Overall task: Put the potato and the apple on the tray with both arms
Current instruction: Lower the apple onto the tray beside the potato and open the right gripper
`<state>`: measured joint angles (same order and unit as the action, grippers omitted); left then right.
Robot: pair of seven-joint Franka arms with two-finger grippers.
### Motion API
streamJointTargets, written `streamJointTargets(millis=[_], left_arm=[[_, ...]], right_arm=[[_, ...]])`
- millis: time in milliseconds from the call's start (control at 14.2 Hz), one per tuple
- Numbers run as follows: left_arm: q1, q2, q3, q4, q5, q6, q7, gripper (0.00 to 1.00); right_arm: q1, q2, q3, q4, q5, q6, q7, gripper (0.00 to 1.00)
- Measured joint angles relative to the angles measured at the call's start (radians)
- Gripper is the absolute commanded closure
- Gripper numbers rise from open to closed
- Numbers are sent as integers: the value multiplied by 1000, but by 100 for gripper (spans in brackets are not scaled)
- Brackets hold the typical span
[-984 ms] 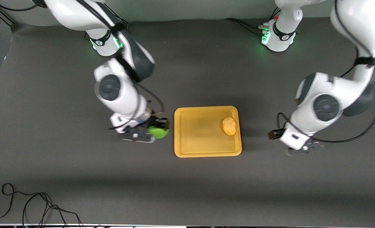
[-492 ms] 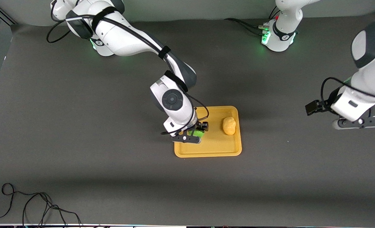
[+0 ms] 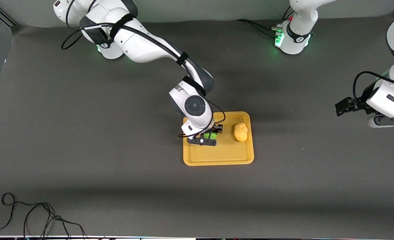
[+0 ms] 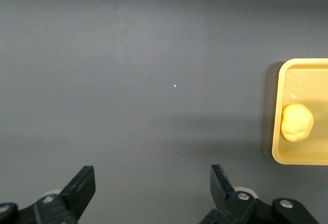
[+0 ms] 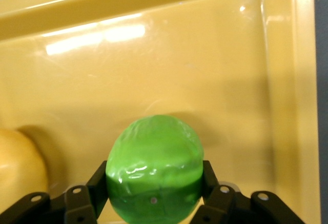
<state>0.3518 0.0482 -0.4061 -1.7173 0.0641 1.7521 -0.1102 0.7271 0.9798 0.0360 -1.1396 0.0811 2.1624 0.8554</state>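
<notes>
The orange-yellow tray (image 3: pixel 216 156) lies mid-table. The lumpy yellow potato (image 3: pixel 240 132) rests in it toward the left arm's end; it also shows in the left wrist view (image 4: pixel 296 123) and at the edge of the right wrist view (image 5: pixel 18 162). My right gripper (image 3: pixel 208 136) is shut on the green apple (image 3: pixel 210 135) over the tray's middle; in the right wrist view the apple (image 5: pixel 154 170) sits between both fingers above the tray floor (image 5: pixel 169 65). My left gripper (image 3: pixel 388 121) is open and empty over bare table at the left arm's end, its fingertips (image 4: pixel 82 185) wide apart.
A black cable (image 3: pixel 33 216) coils on the table near the front camera at the right arm's end. The arm bases (image 3: pixel 291 36) stand along the table edge farthest from the front camera. Dark grey table surface surrounds the tray.
My right gripper carried the apple from beside the tray to over its middle. My left arm drew back from the tray toward its end of the table and rose.
</notes>
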Motion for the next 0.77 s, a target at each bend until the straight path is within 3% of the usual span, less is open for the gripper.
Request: streamJointTargets(millis=[352, 492, 562, 773], left_arm=[[0, -50, 10, 4, -3, -63, 2, 0], [0, -58, 21, 29, -10, -104, 5, 0], [0, -61, 24, 42, -13, -127, 6, 0], [0, -63, 24, 72, -18, -152, 7, 0]], right_arm=[[0, 4, -2, 0, -15, 1, 1, 50], [0, 4, -2, 0, -15, 6, 1, 26], [0, 4, -2, 0, -15, 9, 2, 0], [0, 4, -2, 2, -17, 18, 2, 0]])
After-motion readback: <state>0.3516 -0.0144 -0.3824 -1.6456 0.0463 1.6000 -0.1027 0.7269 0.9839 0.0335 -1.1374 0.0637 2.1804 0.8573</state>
